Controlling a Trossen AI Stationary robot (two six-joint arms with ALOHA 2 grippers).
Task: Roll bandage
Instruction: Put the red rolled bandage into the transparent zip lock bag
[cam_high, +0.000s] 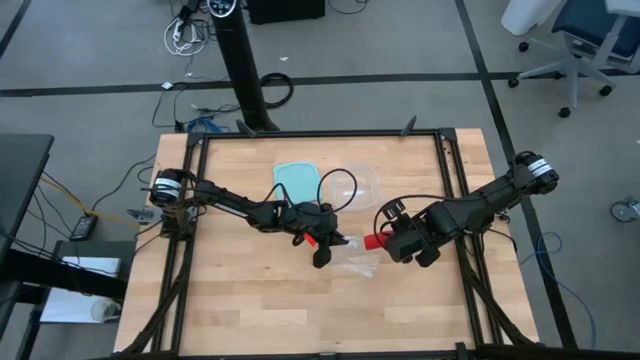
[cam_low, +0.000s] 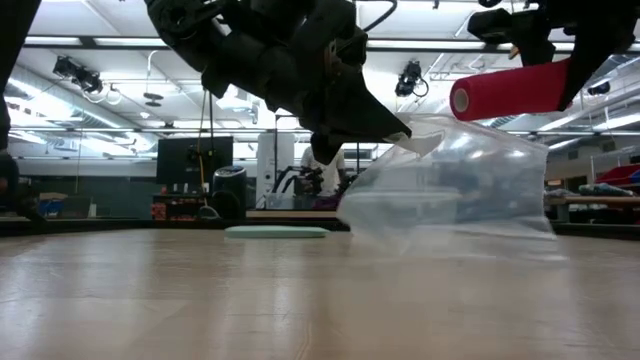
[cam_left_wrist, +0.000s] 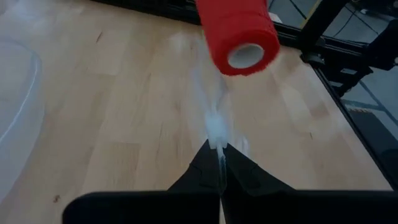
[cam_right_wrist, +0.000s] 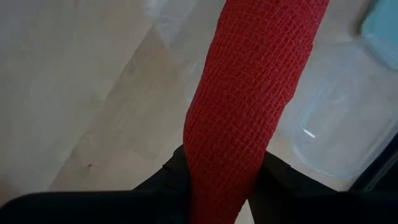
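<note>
The bandage (cam_low: 510, 90) is a bright red roll held above the table, with my right gripper (cam_high: 385, 241) shut on it. Just to its left, my left gripper (cam_high: 326, 246) is shut on a clear crinkled plastic bag (cam_low: 450, 190). In the left wrist view the bandage roll (cam_left_wrist: 239, 34) hangs beyond the bag, its hollow white core end facing my left gripper (cam_left_wrist: 219, 163). The roll's open end (cam_low: 462, 100) stands a little above and to the side of the bag's raised top. My left gripper pinches the top edge of the clear bag (cam_left_wrist: 216, 138) between its two shut fingers, coming in slanting downward from the table's left. The bag hangs below the fingers and its lower part (cam_low: 450, 240) rests on the table. My right gripper pinches the roll's curved sides (cam_right_wrist: 214, 165) between its two fingers, near one end. The fingers point steeply down and lie across the roll. The roll sticks out past them nearly level, lifted clear of the table and the bag.
A light-blue square lid (cam_high: 297, 181) and a clear plastic container (cam_high: 357, 186) lie on the far half of the table (cam_high: 250, 300), behind the grippers. The near half shows bare wood. Black frame rails (cam_high: 452, 190) run along the table's edges.
</note>
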